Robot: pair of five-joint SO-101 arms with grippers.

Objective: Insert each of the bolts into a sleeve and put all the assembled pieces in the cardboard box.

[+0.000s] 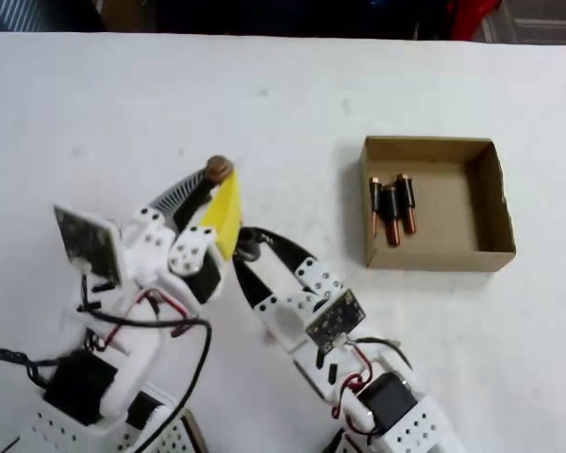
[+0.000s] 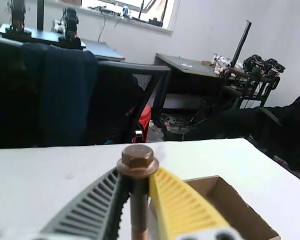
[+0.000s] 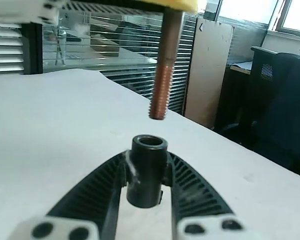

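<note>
Where the arms meet left of centre on the white table (image 1: 123, 104), the grey-and-yellow left gripper (image 2: 138, 175) is clamped on an upright copper hex-head bolt (image 2: 137, 159). Its threaded tip hangs just above, not touching, the black cylindrical sleeve (image 3: 148, 175) clasped upright in the black right gripper (image 3: 148, 162). Farther right, the open brown cardboard box (image 1: 439, 257) holds three assembled pieces (image 1: 392, 208).

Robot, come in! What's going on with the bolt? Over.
Left gripper shut on bolt, upright. Right gripper shut on sleeve, opening up, just under bolt tip, not touching. Nothing between them.
</note>
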